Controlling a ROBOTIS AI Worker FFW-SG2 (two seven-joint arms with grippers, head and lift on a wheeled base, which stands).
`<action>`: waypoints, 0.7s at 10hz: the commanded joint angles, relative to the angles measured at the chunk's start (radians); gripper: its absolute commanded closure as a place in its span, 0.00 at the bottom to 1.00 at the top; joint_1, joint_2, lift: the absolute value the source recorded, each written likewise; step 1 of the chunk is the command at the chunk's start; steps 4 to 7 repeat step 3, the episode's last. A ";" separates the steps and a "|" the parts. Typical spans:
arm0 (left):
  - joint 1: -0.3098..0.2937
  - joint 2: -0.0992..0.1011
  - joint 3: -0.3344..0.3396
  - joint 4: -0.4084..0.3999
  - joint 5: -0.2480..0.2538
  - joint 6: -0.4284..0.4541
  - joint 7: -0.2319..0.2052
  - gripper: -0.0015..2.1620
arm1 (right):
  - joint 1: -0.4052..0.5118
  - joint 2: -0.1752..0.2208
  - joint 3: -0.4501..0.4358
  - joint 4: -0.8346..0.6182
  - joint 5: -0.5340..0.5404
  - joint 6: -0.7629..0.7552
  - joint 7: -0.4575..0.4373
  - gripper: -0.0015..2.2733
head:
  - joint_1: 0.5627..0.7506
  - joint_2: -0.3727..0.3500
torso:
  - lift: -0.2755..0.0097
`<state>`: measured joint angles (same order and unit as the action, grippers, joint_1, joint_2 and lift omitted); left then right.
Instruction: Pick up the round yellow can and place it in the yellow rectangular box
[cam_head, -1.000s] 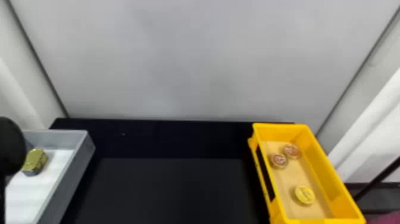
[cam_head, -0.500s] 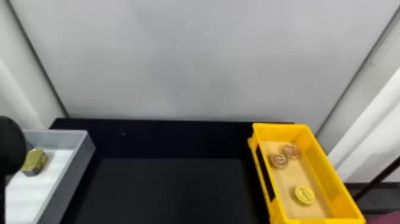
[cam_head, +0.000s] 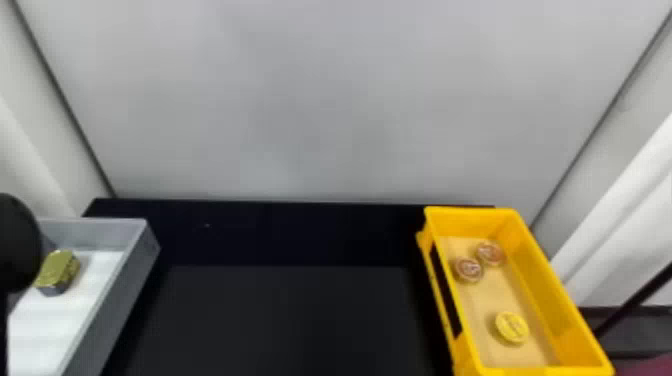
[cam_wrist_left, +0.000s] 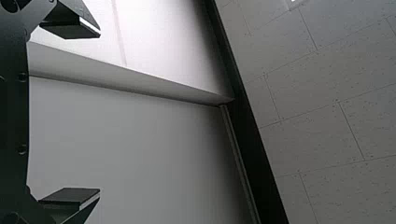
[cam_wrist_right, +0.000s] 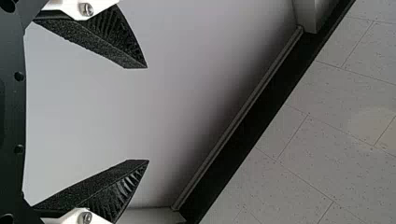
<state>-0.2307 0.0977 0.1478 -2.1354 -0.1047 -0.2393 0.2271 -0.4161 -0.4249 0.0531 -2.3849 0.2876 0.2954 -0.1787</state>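
Note:
The round yellow can (cam_head: 512, 327) lies inside the yellow rectangular box (cam_head: 557, 290), on its tan floor toward the near end, at the right in the head view. My left gripper (cam_wrist_left: 99, 112) stands open in the left wrist view, with a pale wall and ceiling panels beyond its widely parted fingers. In the right wrist view my right gripper (cam_wrist_right: 148, 114) is open as well, nothing between its fingertips and a grey wall behind them. Both grippers are away from the can and the box.
Two reddish-brown round cans (cam_head: 468, 269) are farther back in the yellow box. At the left, a grey box (cam_head: 112, 300) with a white floor holds a gold-topped angular can (cam_head: 57, 270). A black rounded shape (cam_head: 17, 242) partly covers that box. Between the boxes lies the black tabletop (cam_head: 280, 320).

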 joint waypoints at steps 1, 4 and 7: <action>0.001 -0.003 0.003 0.000 -0.004 0.000 0.000 0.04 | 0.005 -0.002 -0.002 0.001 0.030 -0.015 0.010 0.02 | 0.70 0.41 | 0.97; -0.004 -0.001 0.001 -0.001 -0.004 0.000 0.000 0.04 | 0.008 0.001 -0.002 0.001 0.035 -0.021 0.002 0.02 | 0.70 0.41 | 0.97; -0.004 -0.001 0.001 -0.001 -0.004 0.000 0.000 0.04 | 0.008 0.001 -0.002 0.001 0.035 -0.021 0.002 0.02 | 0.70 0.41 | 0.97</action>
